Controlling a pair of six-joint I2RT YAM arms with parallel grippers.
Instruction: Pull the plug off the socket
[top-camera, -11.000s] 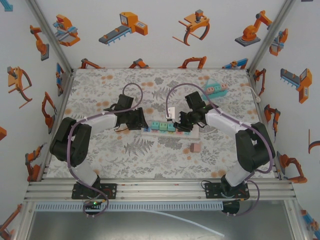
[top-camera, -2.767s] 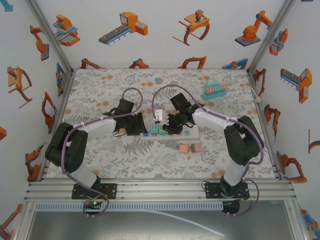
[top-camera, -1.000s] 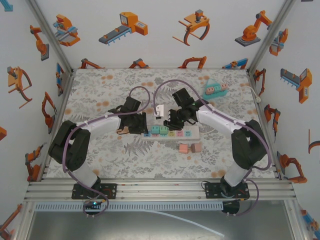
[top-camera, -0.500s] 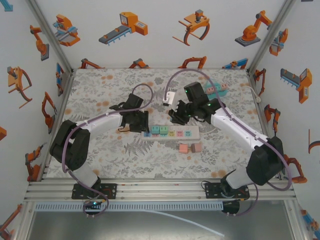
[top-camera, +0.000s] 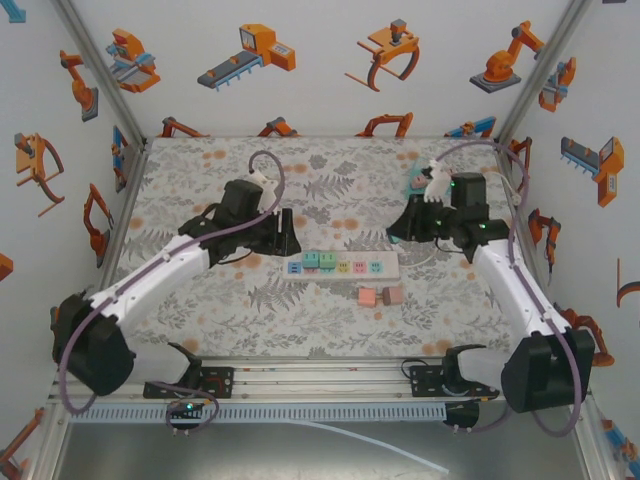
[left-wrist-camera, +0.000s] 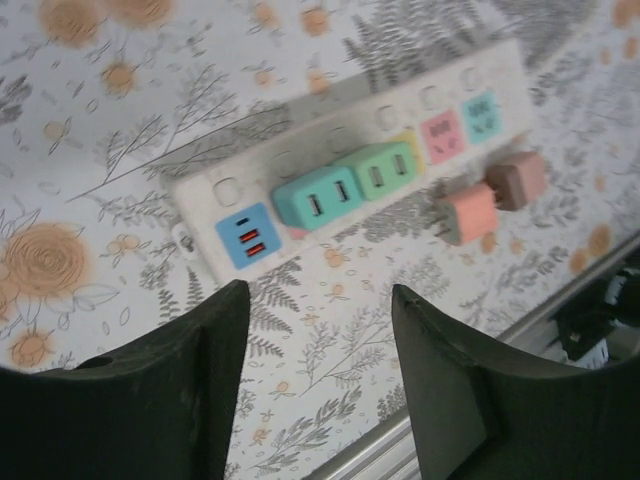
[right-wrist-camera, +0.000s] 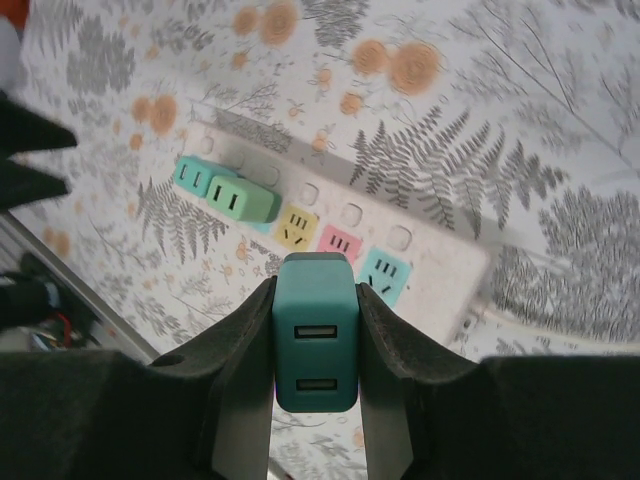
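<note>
Plug (right-wrist-camera: 315, 340) is clamped in our right end effector (right-wrist-camera: 314, 295), up off the power strip (left-wrist-camera: 290, 165) near its right end. Our left end effector (left-wrist-camera: 318, 295) is apart. We should lower it softly.

No lettering can be read; the power strip (left-wrist-camera: 205, 200) seems unmarked, though blurred.

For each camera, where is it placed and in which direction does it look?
Top external: above and behind the bases, looking down at the table; left arm and right arm show.
Left wrist: on the left arm, looking down at the power strip, framed by the open left gripper.
Right wrist: on the right arm, looking down past the right gripper, shut on a teal plug.
Shared: all three show the power strip.
</note>
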